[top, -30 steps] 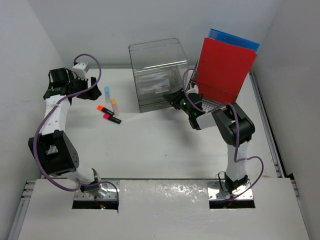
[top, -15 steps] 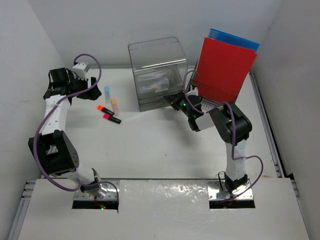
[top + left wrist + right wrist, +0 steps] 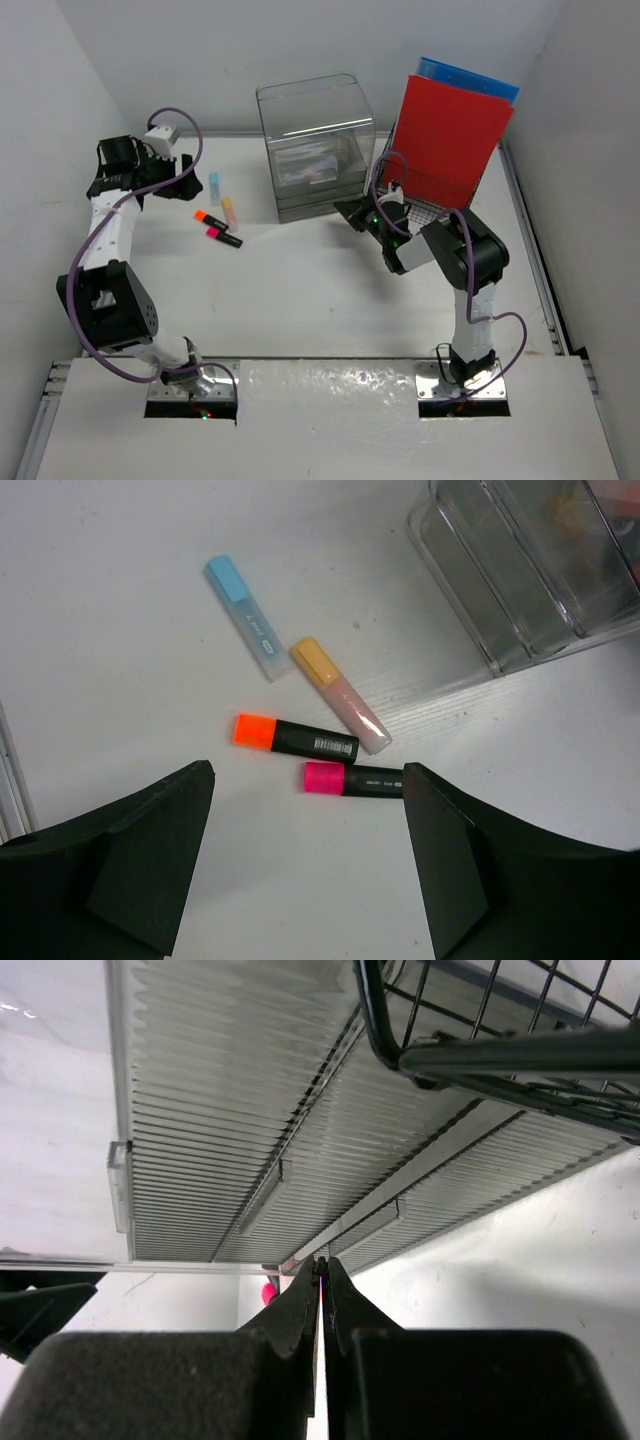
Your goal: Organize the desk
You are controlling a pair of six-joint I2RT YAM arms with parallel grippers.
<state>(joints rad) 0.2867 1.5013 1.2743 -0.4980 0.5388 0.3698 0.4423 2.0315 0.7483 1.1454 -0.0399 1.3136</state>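
The white desk (image 3: pixel 320 300) holds a loose group of highlighters at the back left: a blue one (image 3: pixel 243 617), a yellow-capped clear one (image 3: pixel 338 693), an orange-capped black one (image 3: pixel 295 737) and a pink-capped black one (image 3: pixel 355 780). My left gripper (image 3: pixel 308 772) hangs open and empty above them, its jaws wide apart; it also shows in the top view (image 3: pixel 175 180). My right gripper (image 3: pixel 321 1265) is shut, its tips right at the lower front edge of the clear drawer box (image 3: pixel 230 1110); it also shows in the top view (image 3: pixel 355 210).
The clear drawer box (image 3: pixel 315 150) stands at the back centre. A black wire rack (image 3: pixel 430 190) beside it holds a red folder (image 3: pixel 445 135) and a blue folder (image 3: pixel 470 80). The rack's wire (image 3: pixel 500 1055) passes just above my right gripper.
My right gripper has shifted a little right and toward the near side along the drawer box front, and its wrist has turned. The left arm and the highlighters have not moved.
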